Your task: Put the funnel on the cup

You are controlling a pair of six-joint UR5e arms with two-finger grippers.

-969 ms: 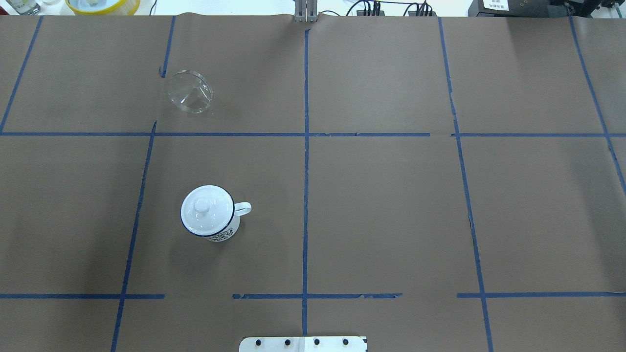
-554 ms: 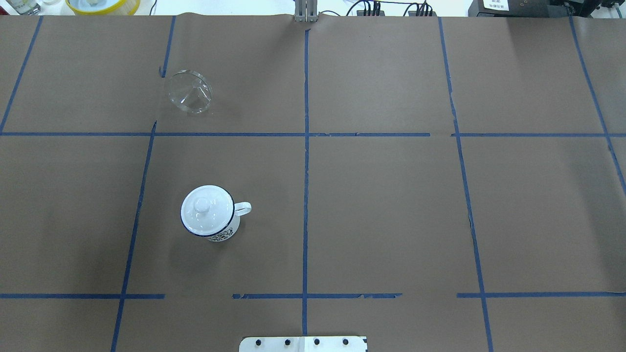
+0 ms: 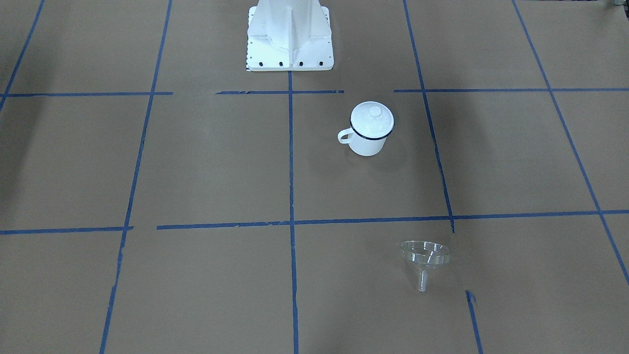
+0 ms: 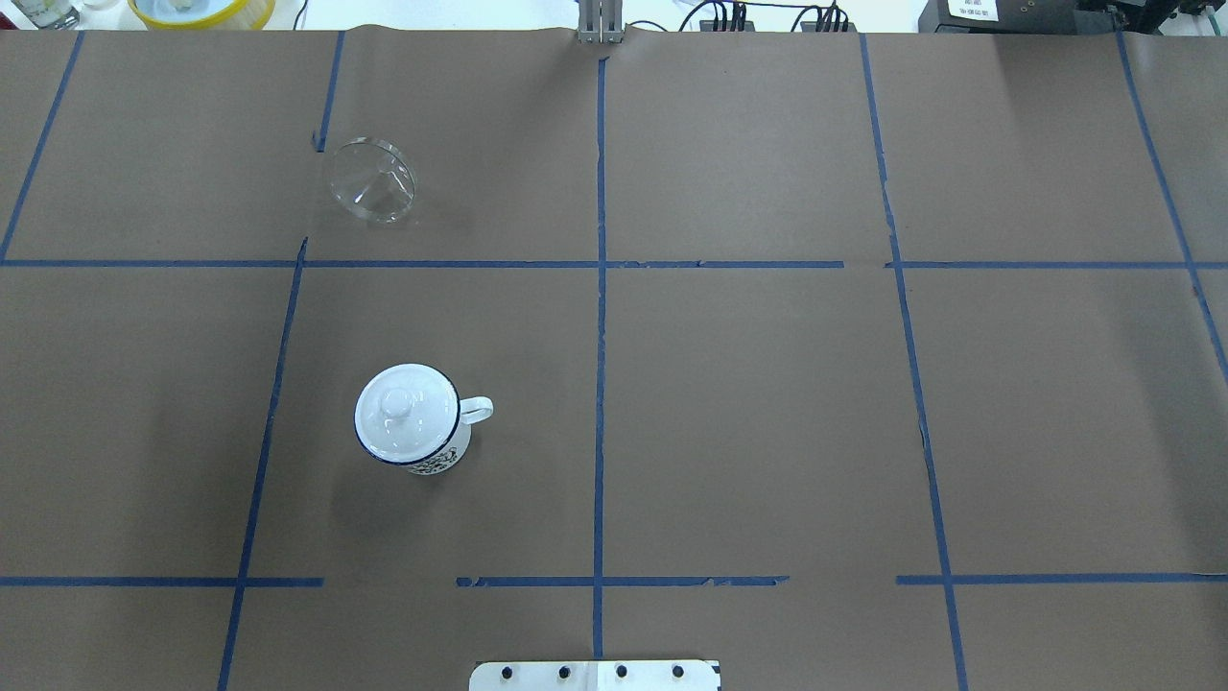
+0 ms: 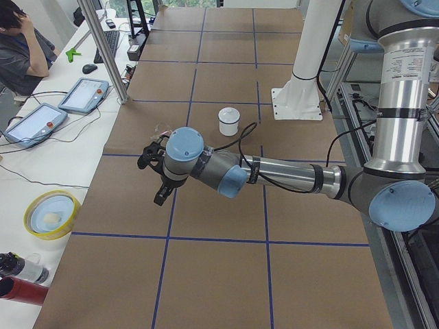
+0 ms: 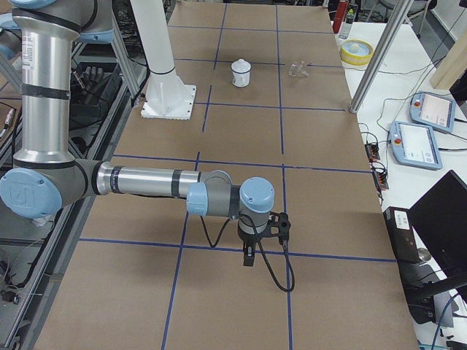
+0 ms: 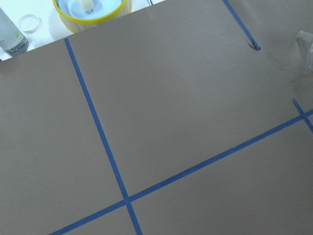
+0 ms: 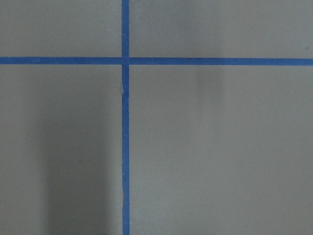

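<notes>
Funnel (image 4: 372,182) lying apart from lidded cup (image 3: 367,142), nothing placed; I'm failing to read left gripper (image 5: 149,159), right gripper (image 6: 273,222) state.

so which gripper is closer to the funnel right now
Left. The left gripper hangs above the table a short way from the funnel. The right gripper is over the table's opposite end, far from it.

Pretty clearly a robotics lab, not anybody's kitchen. There's a big table (image 4: 748,403) wrapped in brown paper with a blue tape grid (image 4: 600,384) and industrial arms (image 5: 274,175) by a bolted white pedestal (image 3: 290,34). Teach pendants (image 5: 84,94) sit on the side bench (image 5: 62,157) next to an aluminium post (image 5: 103,51), and someone (image 5: 27,51) is sitting nearby.
</notes>
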